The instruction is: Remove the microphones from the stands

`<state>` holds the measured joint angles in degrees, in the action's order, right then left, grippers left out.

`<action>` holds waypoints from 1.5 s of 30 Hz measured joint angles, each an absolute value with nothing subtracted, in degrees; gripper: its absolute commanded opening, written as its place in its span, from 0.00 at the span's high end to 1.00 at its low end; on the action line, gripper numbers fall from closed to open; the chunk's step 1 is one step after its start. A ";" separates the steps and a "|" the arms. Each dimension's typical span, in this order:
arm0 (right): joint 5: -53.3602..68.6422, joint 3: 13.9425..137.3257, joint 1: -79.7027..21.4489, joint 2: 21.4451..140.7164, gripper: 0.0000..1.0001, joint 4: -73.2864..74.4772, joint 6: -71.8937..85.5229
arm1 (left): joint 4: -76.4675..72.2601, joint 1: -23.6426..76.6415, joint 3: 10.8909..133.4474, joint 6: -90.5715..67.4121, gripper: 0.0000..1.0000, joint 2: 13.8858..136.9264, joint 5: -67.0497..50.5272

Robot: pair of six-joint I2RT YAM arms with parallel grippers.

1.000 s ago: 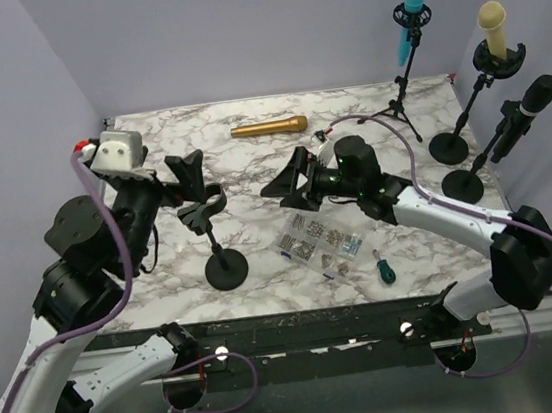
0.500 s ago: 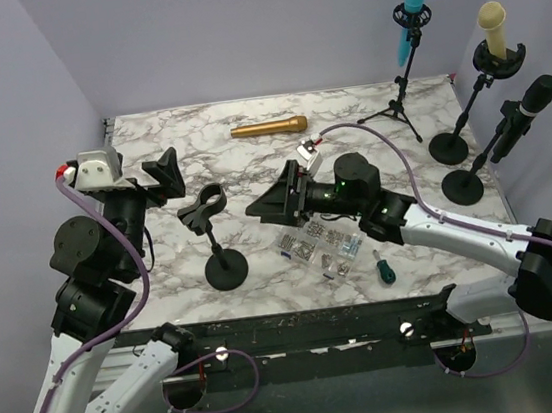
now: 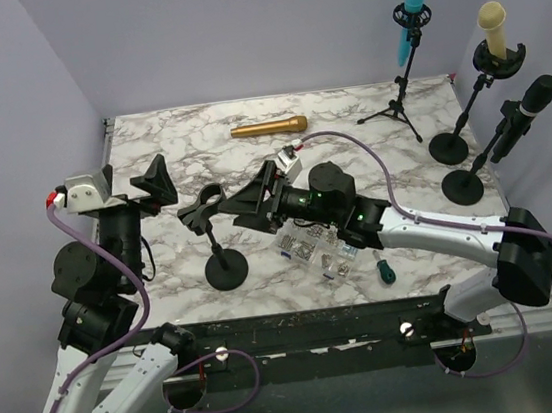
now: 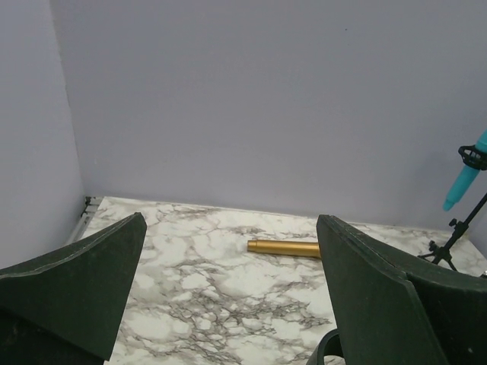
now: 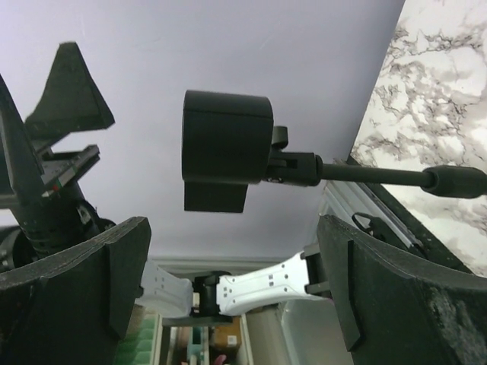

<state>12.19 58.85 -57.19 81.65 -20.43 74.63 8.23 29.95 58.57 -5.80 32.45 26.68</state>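
Microphone (image 3: 268, 127): gold, we see it lying flat.
Right gripper (image 3: 241, 209): wide apart, empty; microphone well beyond.
Left gripper (image 3: 134, 180): wide apart, empty.

Lab bench — marble tabletop (image 3: 177, 138), lilac walls (image 3: 234, 30)

From where I stand, the gold microphone (image 3: 268, 127) lies flat near the back of the marble table (image 3: 172, 139), well apart from the bare black stand (image 3: 227, 269), whose clip (image 3: 203, 207) has the right gripper (image 3: 245, 198) gaping just beside it, while the left gripper (image 3: 137, 185) hangs spread wide to the left.
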 measured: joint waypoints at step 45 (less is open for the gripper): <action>2.59 67.64 -63.81 92.07 0.51 -21.47 90.04 | 6.04 29.95 57.19 -5.63 0.02 30.74 30.06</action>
